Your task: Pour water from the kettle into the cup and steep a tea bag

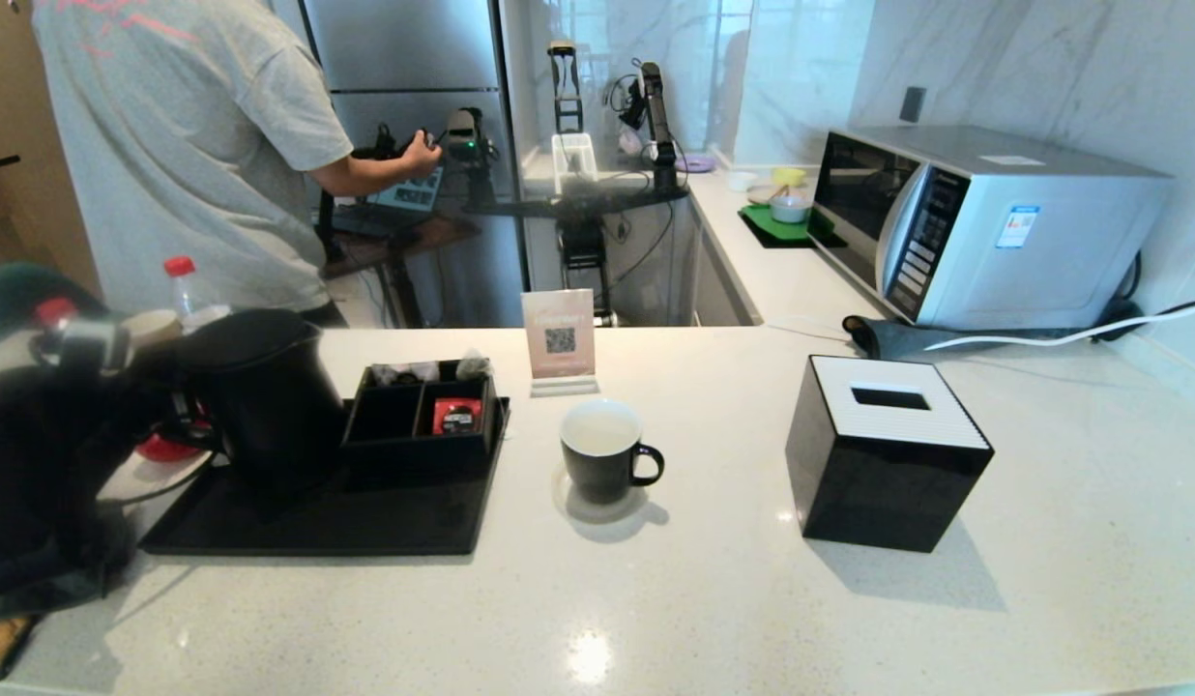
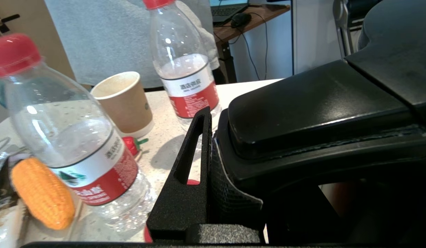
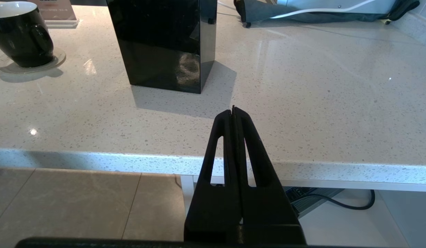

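kettle (image 1: 269, 396) matte black; cup (image 1: 602, 452) black, white inside; tissue box (image 1: 883, 454) glossy black, white ribbed top; bottles (image 2: 78, 137) red caps

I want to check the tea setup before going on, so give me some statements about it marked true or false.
1. The tall matte-black kettle stands on the flat black tray. True.
2. The small black mug with a white inside lies on its side. False: it stands upright on a round coaster.
3. The right pincer is shut, holds nothing and sits by the counter's front edge. True.
4. The glossy black cube tissue box stands between kettle and mug. False: it is on the mug's right, on the side away from the kettle.
5. The left pincer is at the mug. False: it is at the kettle's handle.
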Motion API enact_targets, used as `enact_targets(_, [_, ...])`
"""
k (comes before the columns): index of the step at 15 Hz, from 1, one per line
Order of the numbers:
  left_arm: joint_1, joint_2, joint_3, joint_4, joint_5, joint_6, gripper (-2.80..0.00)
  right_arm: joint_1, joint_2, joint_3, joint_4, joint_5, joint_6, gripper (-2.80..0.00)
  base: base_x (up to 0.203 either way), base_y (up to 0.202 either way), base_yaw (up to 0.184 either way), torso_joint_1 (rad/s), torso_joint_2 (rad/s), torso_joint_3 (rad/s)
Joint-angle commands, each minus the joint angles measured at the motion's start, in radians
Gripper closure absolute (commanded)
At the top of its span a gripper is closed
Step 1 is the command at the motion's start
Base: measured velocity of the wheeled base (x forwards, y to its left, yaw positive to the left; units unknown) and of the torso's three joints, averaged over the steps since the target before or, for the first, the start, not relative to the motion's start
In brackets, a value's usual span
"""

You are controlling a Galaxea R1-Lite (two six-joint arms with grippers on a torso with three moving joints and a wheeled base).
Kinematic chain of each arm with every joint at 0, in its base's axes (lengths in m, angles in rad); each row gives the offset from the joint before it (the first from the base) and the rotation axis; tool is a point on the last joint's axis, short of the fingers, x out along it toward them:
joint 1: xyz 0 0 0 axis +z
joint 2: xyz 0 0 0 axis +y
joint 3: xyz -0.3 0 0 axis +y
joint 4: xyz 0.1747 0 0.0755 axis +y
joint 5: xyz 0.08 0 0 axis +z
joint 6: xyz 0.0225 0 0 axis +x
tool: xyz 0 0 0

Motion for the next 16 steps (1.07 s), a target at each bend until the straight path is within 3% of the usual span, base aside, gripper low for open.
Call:
enact_targets(1, [0.003,-0.031,0.017,-0.052,-0.002,-0.006,0.0,0.0,0.001,0.0,0.0,-0.001,-0.001,0.0,0.0,0.0,0.0,0.0,0.0,0.0])
enact_targets(16, [0.035,-0.206,0.176,-0.052,-0.003,-0.013,0.0,0.0,0.001,0.0,0.0,0.001,-0.001,0.0,0.0,0.0,0.0,0.0,0.0,0.0])
